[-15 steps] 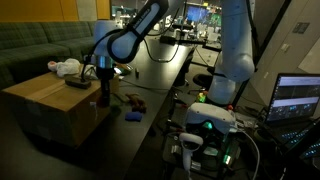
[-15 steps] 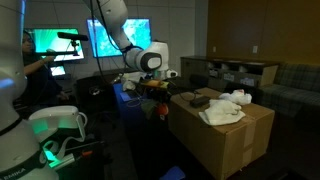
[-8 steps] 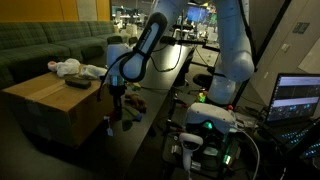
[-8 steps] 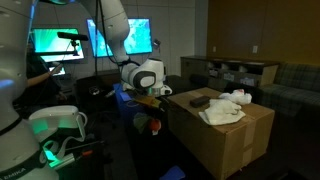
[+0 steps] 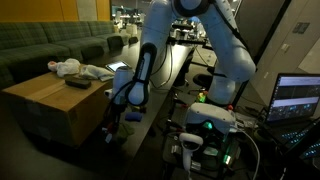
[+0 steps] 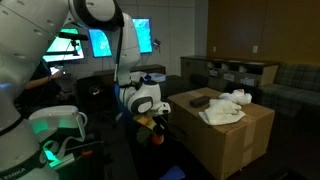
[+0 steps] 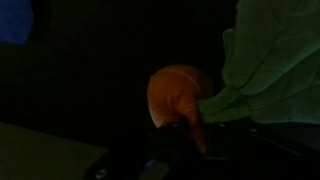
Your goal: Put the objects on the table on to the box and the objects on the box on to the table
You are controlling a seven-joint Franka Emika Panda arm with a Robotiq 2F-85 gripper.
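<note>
My arm [image 5: 148,60] comes up from its base, bends over and reaches far down. The wrist points at the floor. The gripper [image 6: 157,124] sits low, just beside the side of the box [image 6: 225,145] and under the level of its top. It is squeezed tight on the red-and-green soft toy [image 6: 157,136], which hangs under it. I cannot tell if the toy touches the table [image 5: 170,72]. In the wrist view the toy is a round orange-red lump with a floppy green part on its right, and it is dark all around. On top of the box lie the white cloth pieces [image 6: 230,106] and the small flat black block [image 6: 198,101], close together.
</note>
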